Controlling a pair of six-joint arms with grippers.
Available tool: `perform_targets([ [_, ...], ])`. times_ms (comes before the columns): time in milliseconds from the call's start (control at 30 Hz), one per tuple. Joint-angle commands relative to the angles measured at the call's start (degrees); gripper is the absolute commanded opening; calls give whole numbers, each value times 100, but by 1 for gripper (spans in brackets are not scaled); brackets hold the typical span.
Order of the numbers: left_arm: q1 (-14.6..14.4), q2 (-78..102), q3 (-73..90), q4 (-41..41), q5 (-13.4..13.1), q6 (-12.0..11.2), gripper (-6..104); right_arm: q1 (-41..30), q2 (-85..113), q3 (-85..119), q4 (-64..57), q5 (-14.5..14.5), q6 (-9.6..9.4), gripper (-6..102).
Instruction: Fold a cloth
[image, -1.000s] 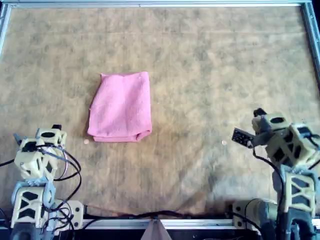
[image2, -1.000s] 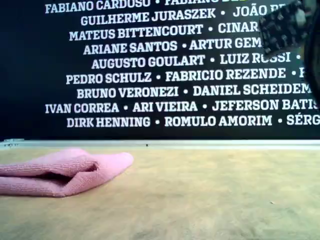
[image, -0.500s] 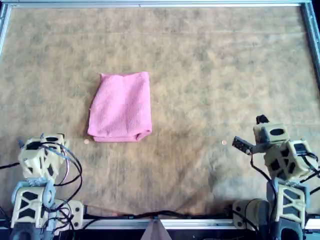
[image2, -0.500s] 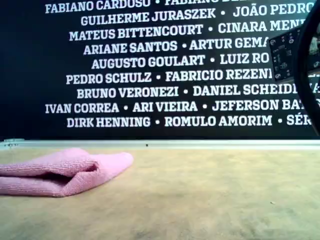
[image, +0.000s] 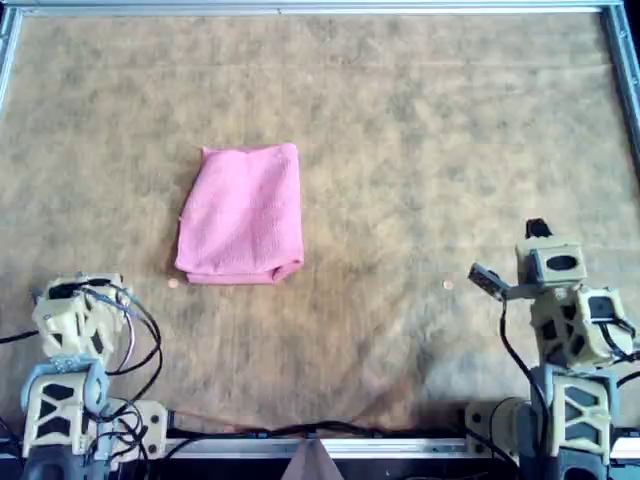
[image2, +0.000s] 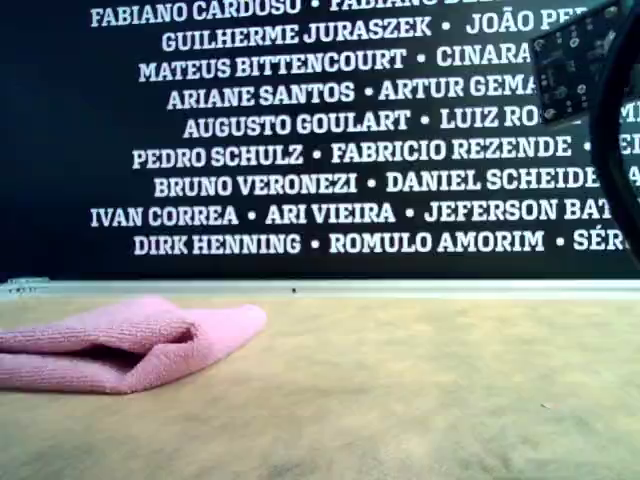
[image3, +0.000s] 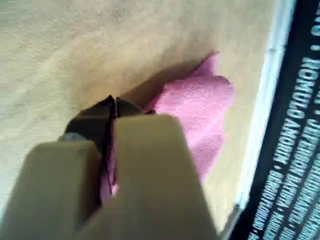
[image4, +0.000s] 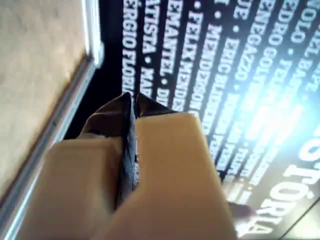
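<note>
- Pink terry, that is the cloth (image: 241, 213), already folded over into a rough rectangle on the tan felt-like table cover (image: 420, 150); in the overhead view it lies left of centre, with its doubled edge toward the arms.
- From the exterior view the cloth (image2: 120, 345) sits low at that view's left, two layers showing with a dark gap between them.
- Left gripper (image3: 114, 102): its dark fingertips are pressed together with no gap and nothing between them. The cloth (image3: 200, 115) lies beyond those tips, well apart from them, not touched.
- Overhead, the left arm (image: 75, 320) is drawn back at the lower left of that view, near the table's front rail, with the cloth out ahead of it.
- Right gripper (image4: 132, 100): fingertips likewise clenched on nothing, and they point off past the table's metal edge rail (image4: 60, 125) toward the black wall of white printed names (image4: 210, 65).
- The right arm (image: 560, 300) stands at the lower right of the overhead view, far from the cloth.
- Two tiny pale specks (image: 447, 285) rest on the cover, one near the cloth's front corner, one before the right arm.
</note>
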Motion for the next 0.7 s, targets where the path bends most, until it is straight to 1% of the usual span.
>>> perform_targets([
  [0, 132, 97, -97, 492, -9, -18, -1, 0, 220, 70, 703, 88, 26, 1],
  [133, 132, 105, -97, 1063, -18, 44, -1, -9, 237, 70, 1459, 70, 26, 2],
  [167, 132, 105, -97, 1160, -18, 53, -1, -9, 246, 70, 1617, 70, -9, 1],
  [233, 132, 105, -97, 1345, -18, 0, -1, -97, 246, 70, 1775, 79, -53, 1],
  [267, 132, 105, -97, 1433, -18, 18, -1, -123, 246, 70, 1863, 79, -53, 1],
  [300, 132, 105, -97, 1433, -18, 18, -1, -123, 246, 70, 1969, 79, -53, 1],
  [367, 132, 105, -97, 1433, -18, 26, -1, -132, 246, 70, 2224, 79, 18, 1],
  [467, 132, 105, -97, 1433, -18, 26, -1, -132, 246, 70, 2865, 79, 18, 1],
  [500, 132, 105, -97, 1433, -18, 26, -1, -132, 246, 70, 3085, 79, -44, 1],
  [533, 132, 105, -97, 1433, -18, 26, -1, -132, 246, 70, 3278, 79, -53, 1],
  [667, 132, 105, -97, 1433, -18, 44, -1, -123, 246, 70, 3683, 79, -53, 2],
])
